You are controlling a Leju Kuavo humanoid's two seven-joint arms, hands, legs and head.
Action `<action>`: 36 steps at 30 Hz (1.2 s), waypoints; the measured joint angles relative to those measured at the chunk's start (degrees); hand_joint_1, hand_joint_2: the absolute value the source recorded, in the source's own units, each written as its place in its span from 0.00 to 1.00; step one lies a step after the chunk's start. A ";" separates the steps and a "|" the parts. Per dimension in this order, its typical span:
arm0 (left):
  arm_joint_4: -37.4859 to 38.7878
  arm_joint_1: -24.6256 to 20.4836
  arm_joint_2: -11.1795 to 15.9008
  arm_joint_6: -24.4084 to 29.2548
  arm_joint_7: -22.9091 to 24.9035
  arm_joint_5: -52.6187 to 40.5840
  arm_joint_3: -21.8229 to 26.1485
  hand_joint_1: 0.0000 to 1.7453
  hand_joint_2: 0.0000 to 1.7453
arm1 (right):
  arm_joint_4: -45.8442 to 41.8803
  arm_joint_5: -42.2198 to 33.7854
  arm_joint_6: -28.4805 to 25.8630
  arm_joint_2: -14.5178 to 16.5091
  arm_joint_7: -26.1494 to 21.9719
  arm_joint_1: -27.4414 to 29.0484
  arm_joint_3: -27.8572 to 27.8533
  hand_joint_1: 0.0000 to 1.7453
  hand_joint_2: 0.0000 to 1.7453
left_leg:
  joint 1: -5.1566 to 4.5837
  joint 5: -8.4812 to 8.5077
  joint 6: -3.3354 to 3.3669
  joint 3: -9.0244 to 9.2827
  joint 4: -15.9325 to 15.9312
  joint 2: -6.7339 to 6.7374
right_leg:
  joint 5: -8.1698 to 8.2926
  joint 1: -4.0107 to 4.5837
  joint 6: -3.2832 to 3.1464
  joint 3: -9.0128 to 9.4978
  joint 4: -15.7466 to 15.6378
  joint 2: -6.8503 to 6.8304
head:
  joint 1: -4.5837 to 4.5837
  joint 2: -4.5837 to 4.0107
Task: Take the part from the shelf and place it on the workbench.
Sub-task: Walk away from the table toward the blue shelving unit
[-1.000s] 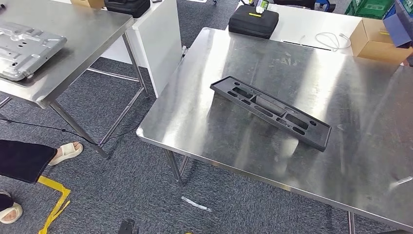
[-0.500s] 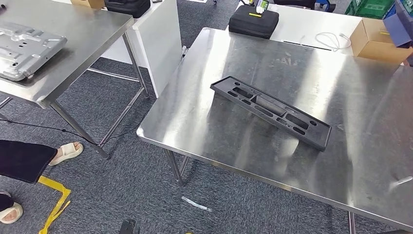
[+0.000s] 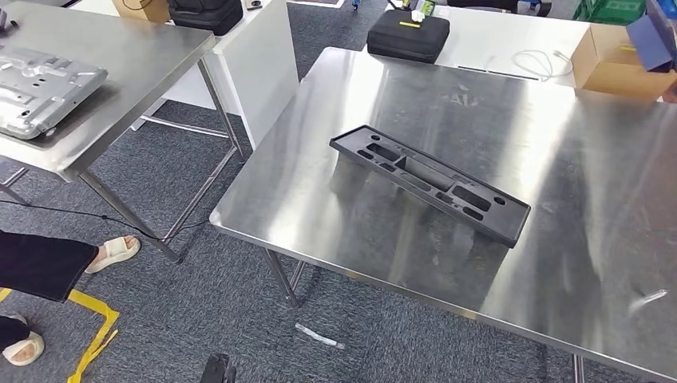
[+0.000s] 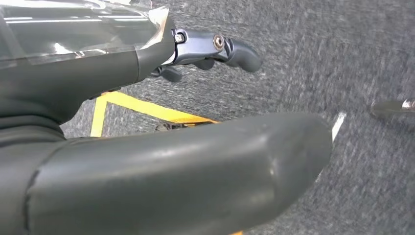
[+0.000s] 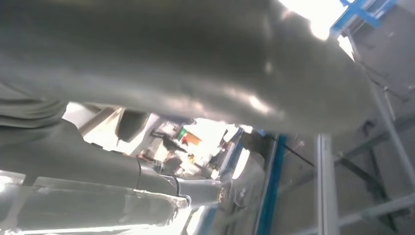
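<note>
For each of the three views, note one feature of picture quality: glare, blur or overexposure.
Head view: sharp, with broad glare streaks across the steel workbench around the black part. Left wrist view: the carpet is motion-blurred past the left robot hand. Right wrist view: the right robot hand is soft and close, and the bright background is blown out.

The right robot hand [image 5: 161,93] takes up most of the right wrist view, seen very close and blurred. Its thick grey thumb [image 5: 195,58] spans the picture as a smooth glossy bulk, and a darker finger [image 5: 147,178] lies apart from it, with nothing visible between them. In the gap between thumb and finger lies a bright, cluttered background too blurred to identify. Beyond the hand stand a blue post [image 5: 271,186] and pale metal frame bars [image 5: 325,186].
</note>
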 joint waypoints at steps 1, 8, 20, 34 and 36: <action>0.00 -0.05 0.03 0.01 0.09 0.03 0.00 0.00 0.00 | -0.01 -0.04 0.08 0.00 0.01 0.05 0.08 0.00 0.00 | 0.03 -0.27 -0.22 -0.15 0.21 0.08 | -0.05 0.03 -0.41 -0.32 0.35 -0.05 | -0.39 0.00; 0.00 0.04 -0.03 -0.04 0.26 0.07 -0.01 0.00 0.00 | -0.08 -0.10 0.34 -0.02 -0.02 -0.71 0.39 0.00 0.00 | -1.39 -8.38 2.19 -9.27 18.41 0.32 | 0.56 2.39 -2.18 -1.29 0.51 -0.29 | -1.21 0.00; 0.00 -0.10 0.02 -0.08 0.27 0.07 -0.03 0.00 0.00 | 0.08 -0.19 0.34 -0.04 0.03 -1.57 0.96 0.00 0.00 | -3.95 1.39 6.57 -0.16 -0.99 0.40 | -2.43 3.86 -2.87 -4.60 6.57 -0.42 | -0.99 0.00; 0.02 -0.01 -0.31 -0.11 0.07 -0.14 -0.37 0.00 0.00 | 1.51 -1.76 -0.10 -0.14 -0.77 -2.27 1.02 0.00 0.00 | -3.07 -0.20 3.69 -4.52 4.09 0.10 | -0.45 2.50 -2.80 1.78 -1.02 -0.15 | -0.95 0.00; 0.02 -0.02 -0.33 -0.11 0.07 -0.16 -0.41 0.00 0.00 | 1.50 -2.04 -0.09 -0.20 -0.84 -2.27 1.02 0.00 0.00 | -2.55 -4.67 2.96 -7.10 10.91 0.11 | 0.04 2.61 -3.56 1.23 -1.02 -0.29 | -1.08 0.00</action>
